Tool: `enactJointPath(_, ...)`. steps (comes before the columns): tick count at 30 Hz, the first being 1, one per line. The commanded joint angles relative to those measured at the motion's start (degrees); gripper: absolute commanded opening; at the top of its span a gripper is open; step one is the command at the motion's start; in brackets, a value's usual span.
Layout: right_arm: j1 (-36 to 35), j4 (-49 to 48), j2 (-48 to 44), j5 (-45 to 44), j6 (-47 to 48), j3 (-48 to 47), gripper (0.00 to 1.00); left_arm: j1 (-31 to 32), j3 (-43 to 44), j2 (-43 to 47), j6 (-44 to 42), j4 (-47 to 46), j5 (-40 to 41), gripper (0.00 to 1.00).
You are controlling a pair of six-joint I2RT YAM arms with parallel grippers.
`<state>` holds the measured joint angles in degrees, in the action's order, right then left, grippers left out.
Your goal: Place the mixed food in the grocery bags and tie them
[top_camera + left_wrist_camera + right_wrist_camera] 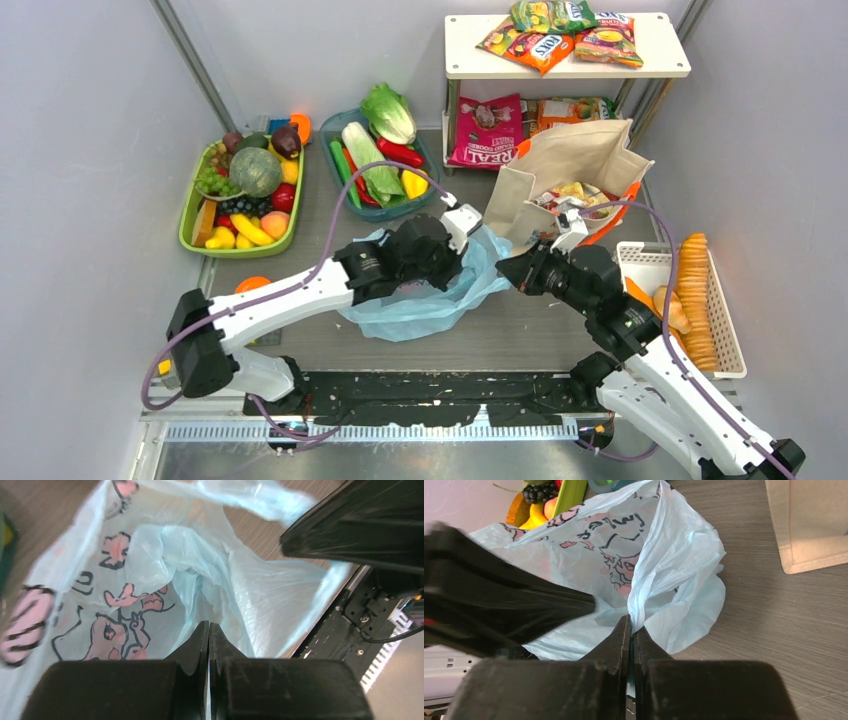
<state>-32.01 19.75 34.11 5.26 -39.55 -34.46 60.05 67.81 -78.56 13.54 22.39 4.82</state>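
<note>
Bag (420, 305): limp, slippery film
Right claw pinches a gathered edge; best hold there.

I count two grocery bags on the tabletop (520, 340): one light-blue plastic bag (420, 310) and one canvas tote (570, 155). There are two trays of toy produce, one green tray (188, 215) and one teal tray (331, 128). The teal one carries two cabbages, a short cabbage (388, 112) and a long cabbage (372, 160), plus one yellow pepper (413, 183). I see one round green melon (256, 170) in the green tray. There is one white mesh basket (640, 258). One shelf (465, 45) has two tiers. Up top lie three overlapping snack packets (540, 47). Below are two: one pink packet (487, 130) and one orange packet (565, 108).
</note>
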Motion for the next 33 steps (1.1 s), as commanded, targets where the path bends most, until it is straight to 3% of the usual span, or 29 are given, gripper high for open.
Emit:
enactJointPath(1, 0.21, -0.09, -0.68, 0.80, 0.90, -5.01, 0.05, 0.23, -3.50, -4.32, 0.30, -9.87, -2.34, 0.00)
enactJointPath(8, 0.26, 1.94, 1.65, 1.67, 1.48, -12.01, 0.05, 0.79, -5.01, -13.52, -1.50, -13.00, -2.06, 0.00)
enactJointPath(20, 0.23, 11.47, 10.09, -0.26, 6.94, -40.32, 0.05, 5.66, -3.80, -20.11, -6.59, 0.62, 9.46, 0.00)
enactJointPath(26, 0.28, 13.95, 11.03, -2.46, 8.23, -45.37, 0.05, 6.18, -2.68, -22.36, -7.08, 6.27, 15.24, 0.00)
enactJointPath(33, 0.28, 16.29, 8.89, -9.97, 8.75, -47.40, 0.05, 6.13, 1.36, -26.87, -9.05, 11.33, 14.78, 0.00)
